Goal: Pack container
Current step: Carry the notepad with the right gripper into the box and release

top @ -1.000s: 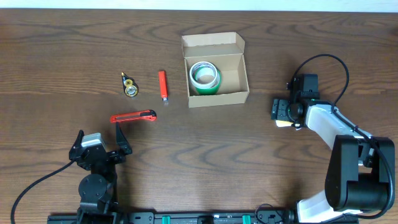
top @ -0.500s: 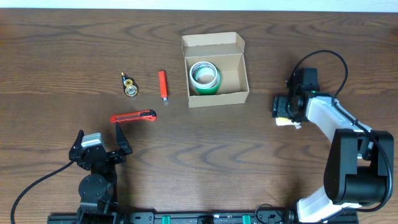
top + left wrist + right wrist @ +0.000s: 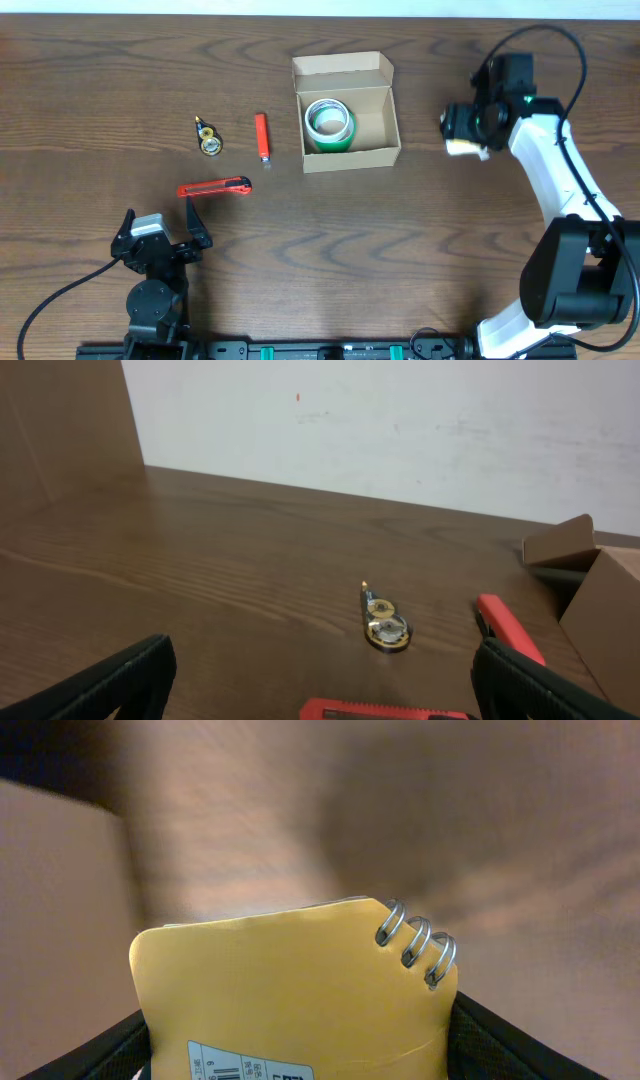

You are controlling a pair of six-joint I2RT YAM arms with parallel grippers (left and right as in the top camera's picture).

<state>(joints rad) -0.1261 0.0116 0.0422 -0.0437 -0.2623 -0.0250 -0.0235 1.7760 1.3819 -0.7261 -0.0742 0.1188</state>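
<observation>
The tan cardboard container (image 3: 376, 152) stands open at the table's middle back, its flap lid (image 3: 340, 68) folded back, a green tape roll (image 3: 329, 124) inside at the left. My right gripper (image 3: 462, 133) is shut on a small yellow spiral notebook (image 3: 300, 990) and holds it above the table, to the right of the container. In the overhead view the notebook (image 3: 463, 147) shows as a pale edge under the gripper. My left gripper (image 3: 158, 238) is open and empty near the front left edge; its fingers show in the left wrist view (image 3: 320, 685).
Left of the container lie an orange-red marker (image 3: 262, 137), a small round correction-tape dispenser (image 3: 209, 140) and a red box cutter (image 3: 214, 187). The dispenser (image 3: 384, 628), marker (image 3: 508, 626) and cutter (image 3: 385, 710) also show in the left wrist view.
My right gripper has lifted the yellow notebook off the table and moved it toward the back. The left arm has not moved.
</observation>
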